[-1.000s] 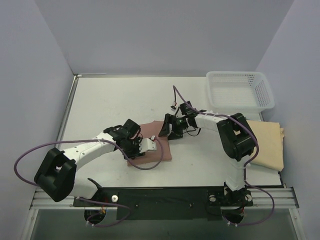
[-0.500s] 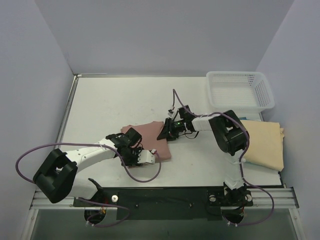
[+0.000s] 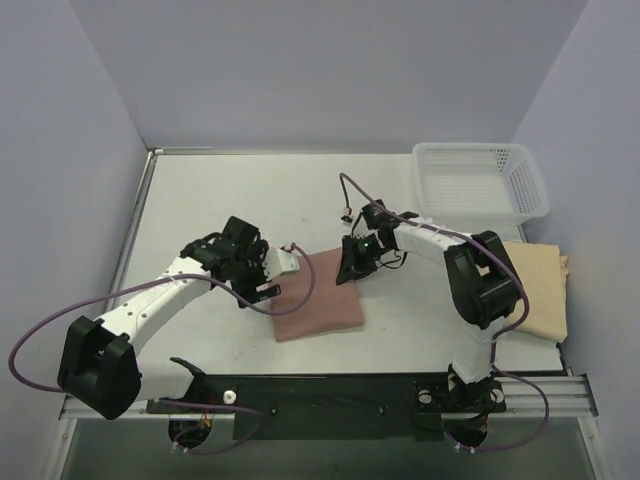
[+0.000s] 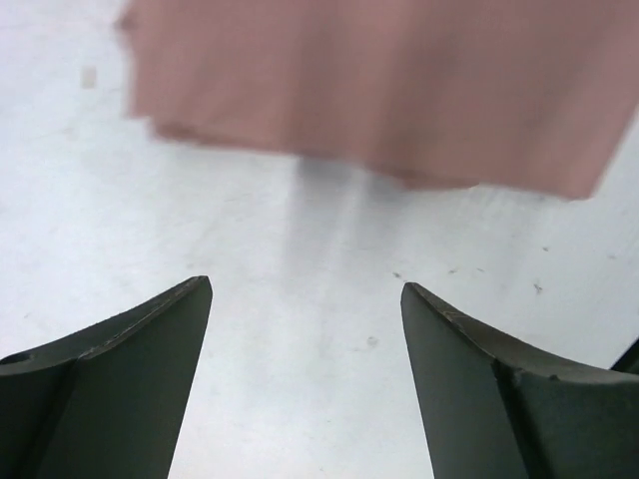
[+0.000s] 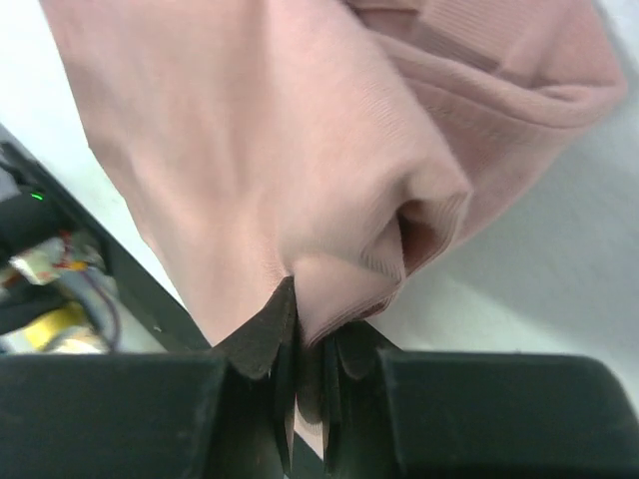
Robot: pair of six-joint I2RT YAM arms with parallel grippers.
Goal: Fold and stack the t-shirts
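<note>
White tabletop [image 3: 230, 190], floppy lightweight pink-brown t-shirt [image 3: 318, 298], right gripper [image 5: 315, 321] pinching a bunched edge, left gripper [image 4: 305, 289] spread wide and empty, so I'd grab corners since it'll sag.

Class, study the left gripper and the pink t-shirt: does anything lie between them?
Nothing visible does. Only bare table separates the open left gripper from the pink t-shirt; the right gripper pinches its opposite side.
</note>
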